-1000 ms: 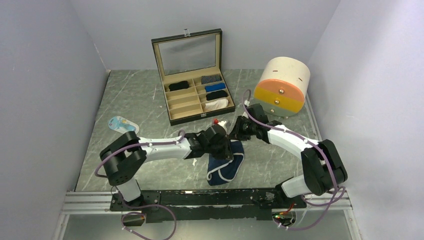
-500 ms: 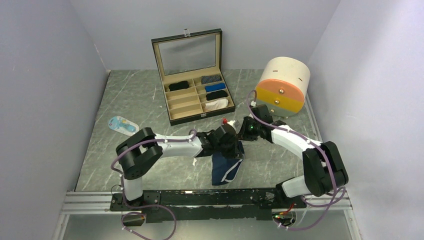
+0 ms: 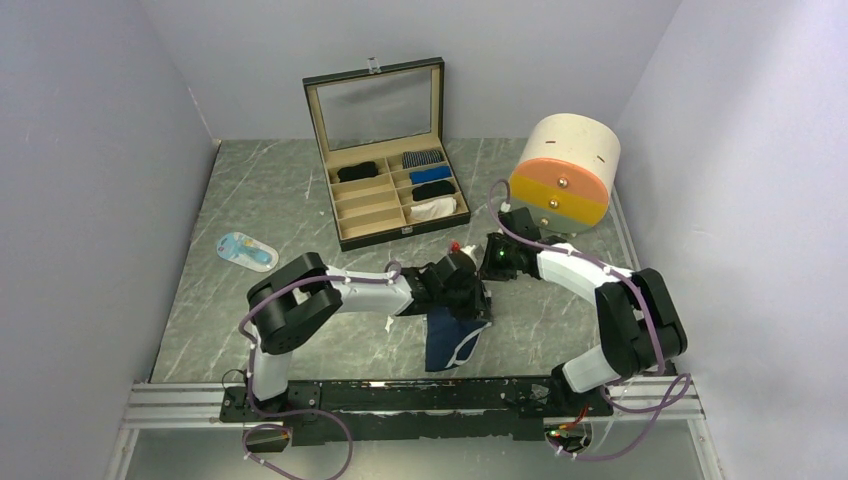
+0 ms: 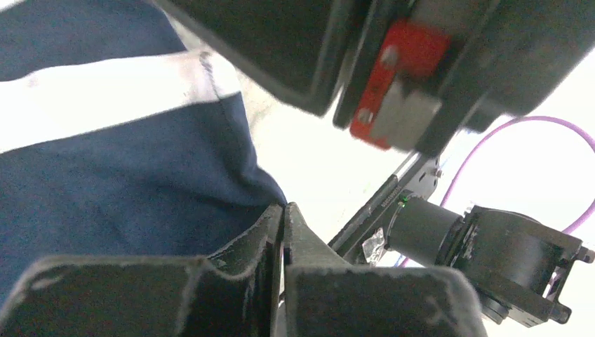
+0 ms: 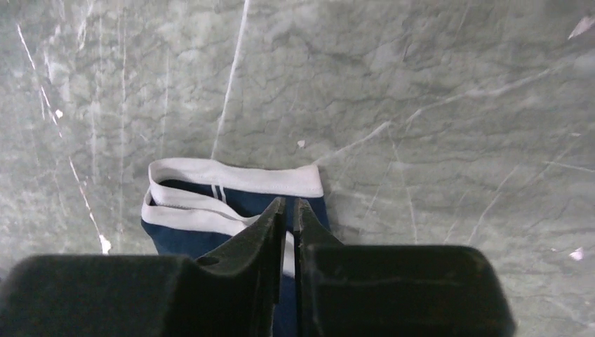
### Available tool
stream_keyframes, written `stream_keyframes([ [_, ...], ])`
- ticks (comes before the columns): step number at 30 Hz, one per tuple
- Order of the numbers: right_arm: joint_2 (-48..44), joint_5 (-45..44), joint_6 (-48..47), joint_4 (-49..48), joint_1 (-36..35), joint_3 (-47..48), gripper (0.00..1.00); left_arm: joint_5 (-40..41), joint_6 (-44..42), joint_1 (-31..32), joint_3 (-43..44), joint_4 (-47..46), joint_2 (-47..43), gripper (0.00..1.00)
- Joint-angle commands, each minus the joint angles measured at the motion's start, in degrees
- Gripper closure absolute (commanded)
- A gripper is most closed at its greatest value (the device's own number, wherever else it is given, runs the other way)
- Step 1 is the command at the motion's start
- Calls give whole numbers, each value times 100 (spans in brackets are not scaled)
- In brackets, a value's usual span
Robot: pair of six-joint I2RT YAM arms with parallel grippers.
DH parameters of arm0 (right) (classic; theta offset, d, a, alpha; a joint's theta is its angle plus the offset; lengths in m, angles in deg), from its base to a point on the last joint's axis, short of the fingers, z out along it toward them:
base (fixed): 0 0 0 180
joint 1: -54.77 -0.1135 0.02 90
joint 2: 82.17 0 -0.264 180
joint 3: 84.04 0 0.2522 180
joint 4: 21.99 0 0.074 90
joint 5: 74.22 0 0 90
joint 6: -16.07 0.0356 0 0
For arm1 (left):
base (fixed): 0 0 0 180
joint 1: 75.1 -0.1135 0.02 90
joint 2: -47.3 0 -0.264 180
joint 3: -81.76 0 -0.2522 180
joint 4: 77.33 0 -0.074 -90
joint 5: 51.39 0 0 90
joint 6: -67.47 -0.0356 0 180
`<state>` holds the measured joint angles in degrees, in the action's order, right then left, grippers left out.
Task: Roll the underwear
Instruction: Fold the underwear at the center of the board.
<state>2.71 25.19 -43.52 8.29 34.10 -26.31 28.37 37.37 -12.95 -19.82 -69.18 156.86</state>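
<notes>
L tool (image 4: 283, 212) + navy underwear (image 3: 451, 345) shifted right; cloth narrower, seemingly folded.

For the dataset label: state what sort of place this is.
Probably a lab robot test cell: plain pale walls box in a grey marble-patterned tabletop, a metal mounting rail runs along its near edge, and a black compartmented box sits on it.
</notes>
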Motion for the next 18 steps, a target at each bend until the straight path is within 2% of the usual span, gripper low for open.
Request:
stream_keyframes([
  [1, 52, -324, -173, -338, 54, 341, 84, -400, 134, 122, 215, -291, 161, 88],
  [5, 76, -250, -271, -198, 54, 486, 72, -272, 76, 113, 136, -141, 74, 72],
  [7, -27, -318, -271, -138, 54, 526, 61, -206, 64, 102, 37, -187, -67, 62],
  [9, -151, -447, -267, -6, 54, 586, 54, -144, -20, 100, -50, -315, -268, 44],
  [12, -304, -537, -295, 342, 62, 682, 52, -46, -233, 104, -36, -215, -540, 25],
  [16, -609, -743, -72, 720, 67, 500, 39, 46, -593, 104, -74, 25, -1020, 17],
  [18, -766, -737, 91, 760, 71, 267, 37, 188, -772, 104, -263, 276, -1390, 15],
])
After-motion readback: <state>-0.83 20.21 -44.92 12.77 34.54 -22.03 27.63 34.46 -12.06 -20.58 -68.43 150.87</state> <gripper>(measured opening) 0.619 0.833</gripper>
